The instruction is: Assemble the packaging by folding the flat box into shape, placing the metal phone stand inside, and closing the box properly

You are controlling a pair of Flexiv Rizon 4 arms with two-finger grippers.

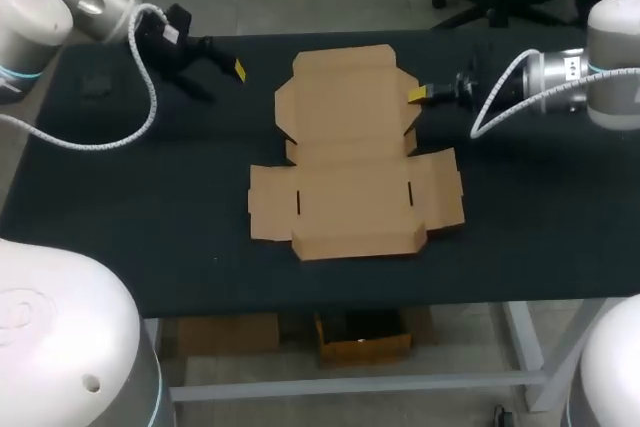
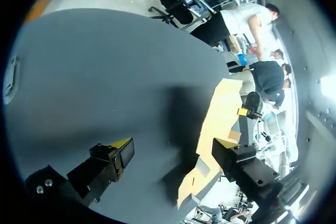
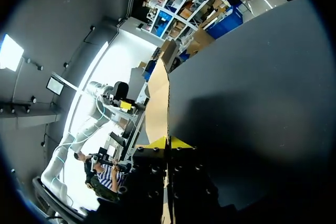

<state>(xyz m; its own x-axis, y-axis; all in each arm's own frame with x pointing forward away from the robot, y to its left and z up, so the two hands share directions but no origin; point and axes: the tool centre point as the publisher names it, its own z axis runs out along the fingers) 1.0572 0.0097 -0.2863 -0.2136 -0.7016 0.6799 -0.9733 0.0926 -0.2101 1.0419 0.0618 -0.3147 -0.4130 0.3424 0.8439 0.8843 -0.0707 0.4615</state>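
Note:
The flat brown cardboard box is held up unfolded over the middle of the black table, its flaps spread out. My right gripper is at the right side flap of the box's far panel. In the right wrist view its yellow tips are pressed together on that flap's edge, and the cardboard runs ahead of them. My left gripper hovers open over the bare table left of the box, holding nothing. Its fingers stand wide apart, with the box ahead. A small dark object at the far left may be the phone stand.
The black table top is bare to the left and right of the box. The table's front edge runs just below the box's near flap. The small grey object lies near the table's left edge.

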